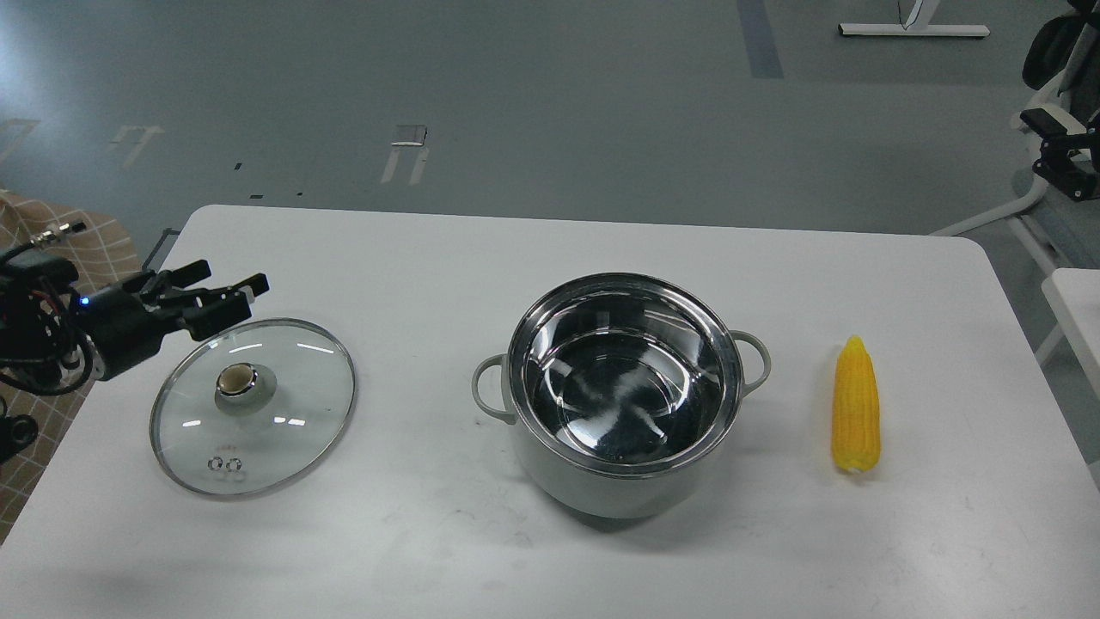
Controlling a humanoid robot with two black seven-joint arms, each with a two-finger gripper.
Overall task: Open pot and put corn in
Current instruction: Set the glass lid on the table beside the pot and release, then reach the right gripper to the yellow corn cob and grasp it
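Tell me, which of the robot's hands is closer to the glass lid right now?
The left. The left hand hangs just over the far-left rim of the glass lid, which lies flat on the table left of the pot. The right hand is far from it, at the right edge of the view.

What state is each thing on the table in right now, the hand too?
pot: uncovered, upright, empty
glass lid: off the pot, flat on the table, knob up
corn: lying on the table right of the pot
left hand: open, holding nothing, above the lid's far edge

no legible text, small reddish mark on glass lid [253, 406] too blurred to read
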